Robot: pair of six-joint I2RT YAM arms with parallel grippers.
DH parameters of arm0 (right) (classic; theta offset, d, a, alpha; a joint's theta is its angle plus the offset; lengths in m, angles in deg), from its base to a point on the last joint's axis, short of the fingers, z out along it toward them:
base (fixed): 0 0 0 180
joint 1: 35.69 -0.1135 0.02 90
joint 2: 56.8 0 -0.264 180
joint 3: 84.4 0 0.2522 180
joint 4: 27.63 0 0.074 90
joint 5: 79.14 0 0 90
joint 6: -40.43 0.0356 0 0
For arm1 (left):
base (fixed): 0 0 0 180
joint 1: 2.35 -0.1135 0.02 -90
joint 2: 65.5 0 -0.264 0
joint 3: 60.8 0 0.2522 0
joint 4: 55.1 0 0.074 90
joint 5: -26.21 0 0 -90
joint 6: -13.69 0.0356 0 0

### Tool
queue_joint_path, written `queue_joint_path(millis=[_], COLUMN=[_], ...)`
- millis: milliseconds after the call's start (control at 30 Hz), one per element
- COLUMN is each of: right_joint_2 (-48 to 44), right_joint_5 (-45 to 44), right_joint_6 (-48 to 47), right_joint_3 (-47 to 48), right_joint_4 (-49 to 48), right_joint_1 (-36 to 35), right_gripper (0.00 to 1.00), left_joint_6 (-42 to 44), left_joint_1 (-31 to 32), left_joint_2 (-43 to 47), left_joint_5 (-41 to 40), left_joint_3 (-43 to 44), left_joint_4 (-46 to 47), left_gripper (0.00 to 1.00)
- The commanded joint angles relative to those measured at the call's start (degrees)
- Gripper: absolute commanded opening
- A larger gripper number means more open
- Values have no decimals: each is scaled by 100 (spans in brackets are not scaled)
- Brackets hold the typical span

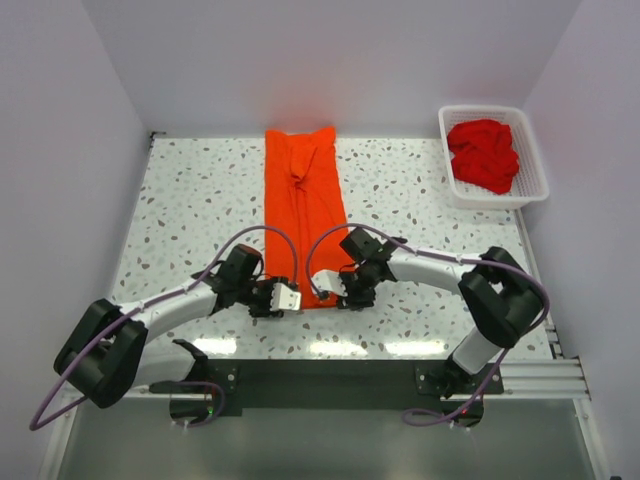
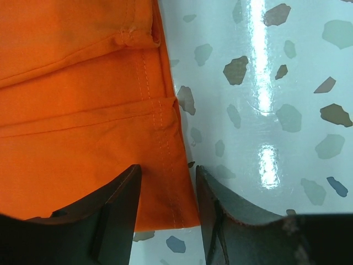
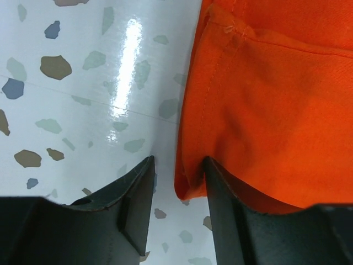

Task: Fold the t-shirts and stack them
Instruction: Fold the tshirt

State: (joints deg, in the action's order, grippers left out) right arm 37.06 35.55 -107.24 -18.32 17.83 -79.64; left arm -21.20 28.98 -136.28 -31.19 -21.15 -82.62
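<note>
1. Top view: the orange-red t-shirt (image 1: 305, 200) lies as a long narrow strip down the middle of the bench (image 1: 200, 200), its far end at the back edge and its near end between the two hands. The left hand (image 1: 287, 297) is at the near left corner and the right hand (image 1: 345, 290) at the near right corner. The deeper red t-shirts (image 1: 483, 155) sit bunched in the basket (image 1: 540, 160) at the far right, well apart. Risk: the two hands are close together, so an uneven lift could skew the strip or bring the wrists into each other. Bare bench lies on both sides of the strip. The walls close in the back and the sides.

2. Left wrist view: the left hand (image 2: 167, 171) has its fingers apart, astride the stitched hem (image 2: 160, 127) at the corner, one finger over cloth and one over bare bench (image 2: 265, 110). Several layers show here. Risk: closing may catch only the top layer, and the fold would then fall open. The glossy bench may also let the cloth slide away from the pinch.

3. Right wrist view: the right hand (image 3: 177, 163) is also spread, with the rounded corner of the cloth (image 3: 276, 99) just between its fingers. Little cloth lies in the gap, so the grip could miss or slip off. Open bench (image 3: 83, 83) lies to the outer side.
</note>
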Motion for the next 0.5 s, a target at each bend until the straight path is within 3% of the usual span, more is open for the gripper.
queue_joint_path(millis=[0, 100, 133, 267, 467], right_joint_2=[123, 202, 220, 185, -421], right_joint_5=[-385, -675, -876, -1124, -1133], right_joint_6=[247, 440, 528, 1055, 1511], right_joint_3=[-54, -125, -125, -169, -423], right_joint_4=[-225, -357, -384, -542, -613], right_joint_1=[-105, -193, -211, -238, -483], right_gripper=[43, 30, 20, 0, 0], left_joint_6=[316, 386, 412, 430, 220], left_joint_1=[22, 22, 22, 22, 48], left_joint_2=[-67, -164, -207, -173, 20], left_joint_5=[-236, -289, -307, -307, -167], left_joint_3=[-49, 12, 39, 21, 153], left_joint_4=[-285, -373, -417, -400, -679], left_gripper=[49, 41, 35, 21, 0])
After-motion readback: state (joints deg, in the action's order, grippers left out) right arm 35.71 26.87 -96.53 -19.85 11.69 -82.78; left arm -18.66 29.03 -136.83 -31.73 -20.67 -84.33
